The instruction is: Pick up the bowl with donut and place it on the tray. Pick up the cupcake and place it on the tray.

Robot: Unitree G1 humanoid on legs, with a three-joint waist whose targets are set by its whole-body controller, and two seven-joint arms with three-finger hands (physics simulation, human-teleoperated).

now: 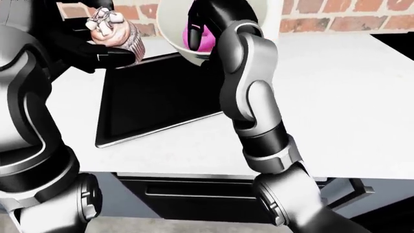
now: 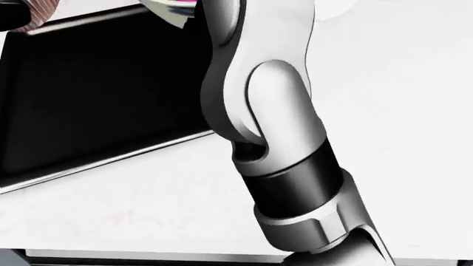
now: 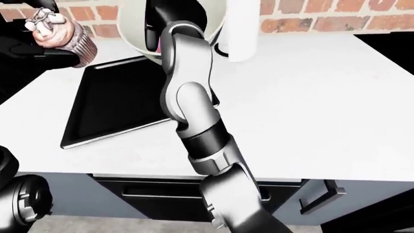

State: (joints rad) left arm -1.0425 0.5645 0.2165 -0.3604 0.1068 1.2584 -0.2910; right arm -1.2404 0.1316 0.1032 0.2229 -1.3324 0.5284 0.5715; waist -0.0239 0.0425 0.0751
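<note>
In the left-eye view my left hand (image 1: 103,52) is shut on a pink-wrapped cupcake (image 1: 116,30) with white topping and holds it above the tray's upper left corner. My right hand (image 1: 206,22) is shut on the rim of a white bowl (image 1: 171,26), held tilted above the tray's upper edge. A pink donut (image 1: 198,38) shows inside the bowl, partly hidden by my hand. The black tray (image 1: 152,99) lies flat on the white counter (image 1: 336,97). My right forearm crosses the tray's right side. The head view shows mostly that forearm and the tray (image 2: 96,94).
A brick wall (image 1: 336,17) runs along the top. A white upright cylinder (image 3: 242,29) stands on the counter right of the bowl. A black surface (image 1: 396,38) borders the counter at the right. Dark drawers with handles (image 3: 320,194) sit below the counter edge.
</note>
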